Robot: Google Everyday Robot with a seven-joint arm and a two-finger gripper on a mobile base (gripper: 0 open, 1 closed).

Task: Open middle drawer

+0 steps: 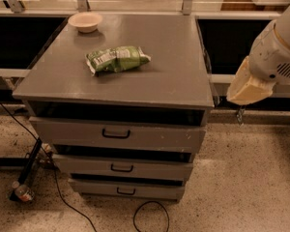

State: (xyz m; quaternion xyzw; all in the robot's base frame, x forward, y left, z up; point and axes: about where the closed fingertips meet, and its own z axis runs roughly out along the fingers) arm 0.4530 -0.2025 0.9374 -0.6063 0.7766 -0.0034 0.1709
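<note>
The grey cabinet (pixel 174 88) has three drawers. The middle drawer (pixel 87 166) has a flat grey front with a small black bar handle (pixel 122 168) and looks pushed in. The taller top drawer (pixel 154 137) is above it and the lowest drawer (pixel 150 191) below. My gripper (pixel 246 87) is cream-coloured and hangs at the end of the white arm (pixel 278 52), to the right of the cabinet at top level, well away from the handles.
A green snack bag (pixel 117 59) and a small pale bowl (pixel 85 21) lie on the cabinet top. Black cables (pixel 150 216) and a black stand foot (pixel 26 170) with a small bottle (pixel 23 192) are on the speckled floor at the left front.
</note>
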